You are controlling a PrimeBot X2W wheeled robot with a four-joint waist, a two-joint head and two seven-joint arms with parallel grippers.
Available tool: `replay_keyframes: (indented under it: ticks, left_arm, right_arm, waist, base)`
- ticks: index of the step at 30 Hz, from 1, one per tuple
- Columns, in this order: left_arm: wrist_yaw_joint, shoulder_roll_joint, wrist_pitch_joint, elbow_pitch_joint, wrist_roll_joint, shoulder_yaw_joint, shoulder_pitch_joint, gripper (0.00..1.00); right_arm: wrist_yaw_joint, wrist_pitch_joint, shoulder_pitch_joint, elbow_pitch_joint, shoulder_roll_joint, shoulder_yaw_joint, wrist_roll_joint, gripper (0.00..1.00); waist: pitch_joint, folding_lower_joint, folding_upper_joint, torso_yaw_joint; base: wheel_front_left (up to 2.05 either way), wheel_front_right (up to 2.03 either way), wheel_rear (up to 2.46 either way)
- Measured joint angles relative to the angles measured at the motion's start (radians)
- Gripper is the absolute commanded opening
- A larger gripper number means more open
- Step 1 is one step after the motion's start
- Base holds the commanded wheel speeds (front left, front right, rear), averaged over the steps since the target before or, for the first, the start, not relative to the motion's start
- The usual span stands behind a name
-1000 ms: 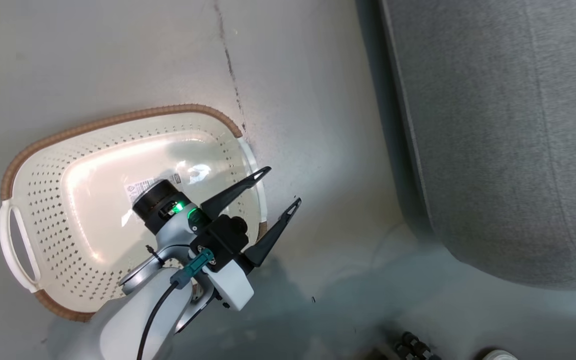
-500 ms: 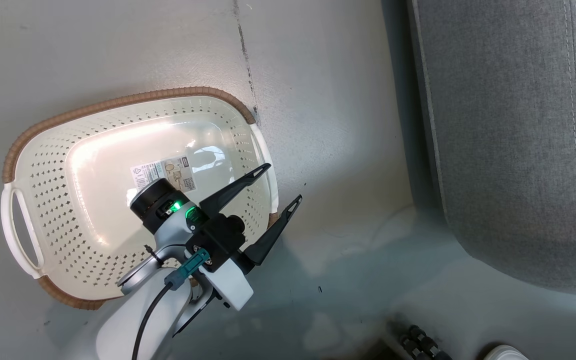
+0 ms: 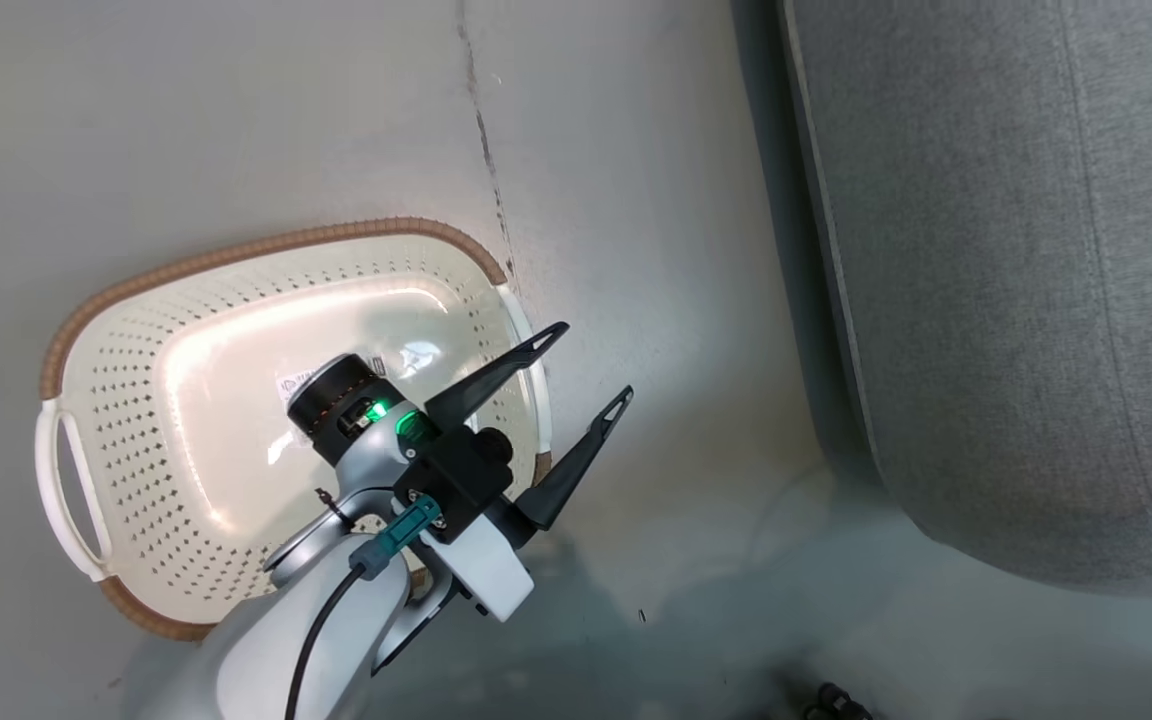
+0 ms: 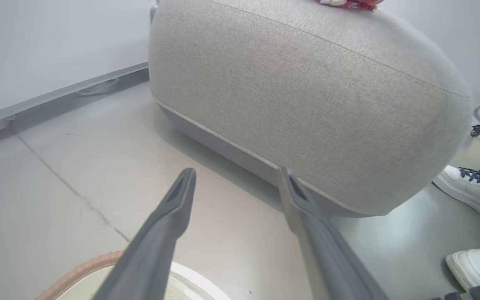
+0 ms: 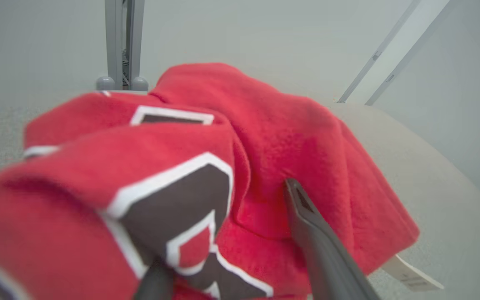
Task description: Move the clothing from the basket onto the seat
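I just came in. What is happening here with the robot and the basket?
The basket on the floor is empty. The red jersey lies on the seat, and the right gripper is at it with fingers apart. The left gripper hangs open over the basket's edge, holding nothing. The transfer looks nearly done.

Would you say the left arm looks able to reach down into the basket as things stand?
Probably yes. The left tool hangs open above the right-hand end of the basket, and nothing lies between it and the bare floor inside, so the way down looks free.
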Motion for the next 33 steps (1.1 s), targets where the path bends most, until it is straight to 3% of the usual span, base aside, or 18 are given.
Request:
replay_keyframes:
  ticks: [5, 11, 15, 21, 26, 29, 33]
  left_arm:
    - [-0.003, -0.025, 0.0, 0.01, -0.006, 0.003, 0.004, 1.0]
    - [-0.007, -0.063, 0.0, 0.036, -0.016, 0.013, 0.031, 1.0]
    - [-0.012, -0.093, 0.0, 0.041, -0.018, 0.025, 0.043, 1.0]
    - [-0.016, -0.139, 0.0, 0.054, -0.019, 0.049, 0.097, 1.0]
    - [-0.021, -0.169, 0.0, 0.056, -0.019, 0.073, 0.145, 1.0]
    - [-0.023, -0.18, 0.0, 0.05, -0.019, 0.094, 0.176, 1.0]
    - [-0.023, -0.194, 0.0, 0.038, -0.019, 0.13, 0.211, 1.0]
  right_arm:
    - [0.0, 0.0, 0.018, 0.052, -0.03, 0.063, 0.022, 1.0]
    - [0.0, 0.045, 0.04, 0.098, -0.048, 0.236, 0.071, 1.0]
    - [0.0, 0.1, 0.074, 0.066, -0.059, 0.366, 0.15, 1.0]
    - [0.0, 0.078, 0.125, -0.061, -0.133, 0.522, 0.264, 1.0]
    - [0.0, 0.022, 0.19, -0.248, -0.16, 0.598, 0.451, 1.0]
    - [0.0, 0.007, 0.244, -0.345, -0.208, 0.645, 0.484, 1.0]
    - [0.0, 0.004, 0.288, -0.471, -0.219, 0.628, 0.476, 1.0]
  waist:
    - [-0.054, 0.0, 0.0, 0.004]
    - [-0.139, 0.0, 0.0, 0.008]
    - [-0.198, 0.0, 0.0, 0.01]
    - [-0.305, 0.0, 0.0, 0.014]
    - [-0.401, 0.0, 0.0, 0.021]
    - [-0.457, 0.0, 0.0, 0.029]
    - [-0.526, 0.0, 0.0, 0.045]
  base:
    - [0.0, 0.0, 0.0]
    - [0.0, 0.0, 0.0]
    - [0.0, 0.0, 0.0]
    - [0.0, 0.0, 0.0]
    - [0.0, 0.0, 0.0]
    - [0.0, 0.0, 0.0]
    - [0.0, 0.0, 0.0]
